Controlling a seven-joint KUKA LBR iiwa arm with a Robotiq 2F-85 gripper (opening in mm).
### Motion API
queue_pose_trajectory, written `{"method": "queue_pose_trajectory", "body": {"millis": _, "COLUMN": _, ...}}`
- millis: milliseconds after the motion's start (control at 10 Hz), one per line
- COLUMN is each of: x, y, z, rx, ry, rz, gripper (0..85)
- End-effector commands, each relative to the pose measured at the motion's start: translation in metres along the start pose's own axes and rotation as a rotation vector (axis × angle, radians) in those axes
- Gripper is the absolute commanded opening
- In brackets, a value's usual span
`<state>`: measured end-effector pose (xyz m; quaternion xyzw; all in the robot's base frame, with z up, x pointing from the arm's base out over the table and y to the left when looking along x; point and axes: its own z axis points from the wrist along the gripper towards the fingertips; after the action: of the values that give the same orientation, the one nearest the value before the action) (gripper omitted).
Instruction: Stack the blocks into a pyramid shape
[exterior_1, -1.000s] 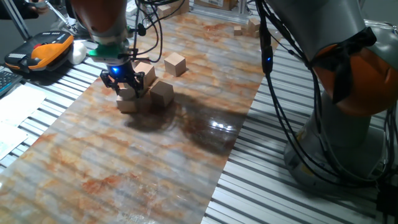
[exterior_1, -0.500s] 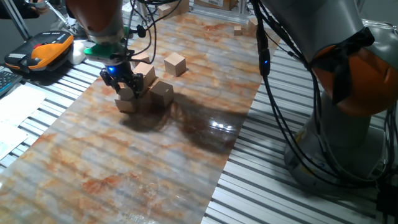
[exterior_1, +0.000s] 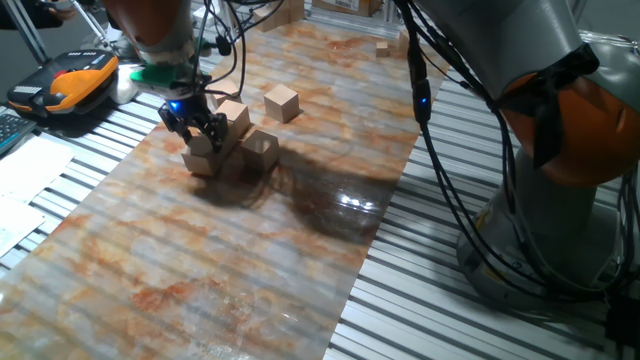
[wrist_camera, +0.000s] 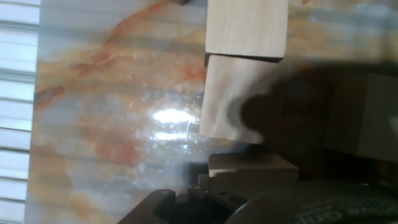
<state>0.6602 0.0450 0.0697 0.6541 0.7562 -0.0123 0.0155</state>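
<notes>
My gripper (exterior_1: 201, 138) hangs at the left of the marbled mat, shut on a tan wooden block (exterior_1: 203, 146). That block rests on or just above the mat. Two more blocks (exterior_1: 233, 118) (exterior_1: 262, 148) stand close to the right of it. A single block (exterior_1: 282, 101) stands apart farther back. The hand view has the held block (wrist_camera: 252, 167) at the bottom edge, with two blocks (wrist_camera: 233, 99) (wrist_camera: 245, 28) in a line beyond it and a shadowed one (wrist_camera: 367, 121) to the right.
Small wooden pieces (exterior_1: 384, 48) lie far back on the mat (exterior_1: 250, 260). An orange and black device (exterior_1: 70, 82) sits on the slatted table at the left. The arm's base and cables (exterior_1: 540, 150) fill the right side.
The gripper with its block has shifted slightly up and to the left beside the block cluster. The other blocks have stayed put.
</notes>
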Motion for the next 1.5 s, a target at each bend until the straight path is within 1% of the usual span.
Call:
{"method": "queue_pose_trajectory", "body": {"millis": 0, "x": 0.0001, "y": 0.0008, "z": 0.0005, "rx": 0.003, "ry": -0.001, "rz": 0.011, "gripper": 0.0}}
{"method": "queue_pose_trajectory", "body": {"millis": 100, "x": 0.0001, "y": 0.0017, "z": 0.0012, "rx": 0.012, "ry": 0.0, "rz": 0.044, "gripper": 0.0}}
{"method": "queue_pose_trajectory", "body": {"millis": 200, "x": -0.0005, "y": 0.0025, "z": 0.0015, "rx": 0.013, "ry": 0.012, "rz": 0.086, "gripper": 0.0}}
{"method": "queue_pose_trajectory", "body": {"millis": 300, "x": -0.0008, "y": 0.0025, "z": 0.0016, "rx": 0.014, "ry": 0.014, "rz": 0.093, "gripper": 0.0}}
{"method": "queue_pose_trajectory", "body": {"millis": 600, "x": -0.0011, "y": 0.0032, "z": 0.0017, "rx": 0.023, "ry": 0.007, "rz": 0.102, "gripper": 0.0}}
{"method": "queue_pose_trajectory", "body": {"millis": 900, "x": -0.0039, "y": 0.0055, "z": 0.0014, "rx": 0.024, "ry": 0.016, "rz": 0.132, "gripper": 0.0}}
{"method": "queue_pose_trajectory", "body": {"millis": 1400, "x": -0.0052, "y": 0.0083, "z": 0.0038, "rx": 0.034, "ry": 0.006, "rz": 0.129, "gripper": 0.0}}
